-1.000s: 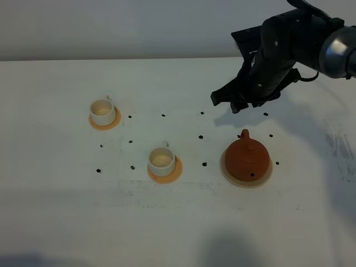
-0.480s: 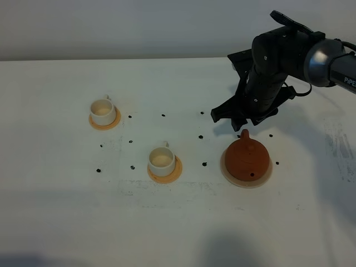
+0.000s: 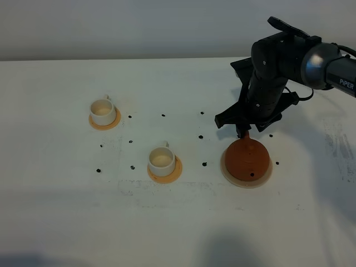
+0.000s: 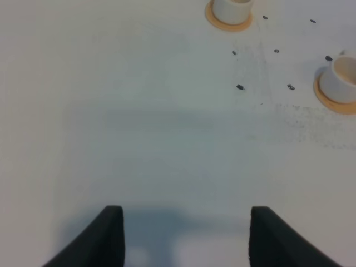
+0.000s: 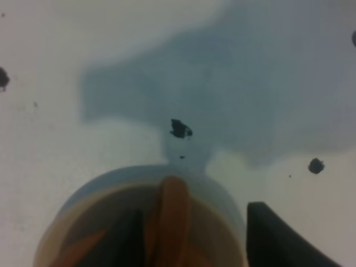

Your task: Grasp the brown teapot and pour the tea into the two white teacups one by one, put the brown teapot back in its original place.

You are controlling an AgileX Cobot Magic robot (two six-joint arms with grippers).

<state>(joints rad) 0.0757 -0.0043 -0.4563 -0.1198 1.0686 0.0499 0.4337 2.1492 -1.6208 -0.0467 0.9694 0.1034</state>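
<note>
Right gripper low over the teapot. Fingers spread, loop handle standing between them, closer to one finger; contact can't be made out. Nothing pinched. Dark arm reaches in from the far right.

Teapot upright on its beige coaster, right part of the table.

Near cup and far cup to the left, well apart from the teapot, each on an orange coaster. Black dots scattered between.

Left gripper spread over bare tabletop, holding nothing.
</note>
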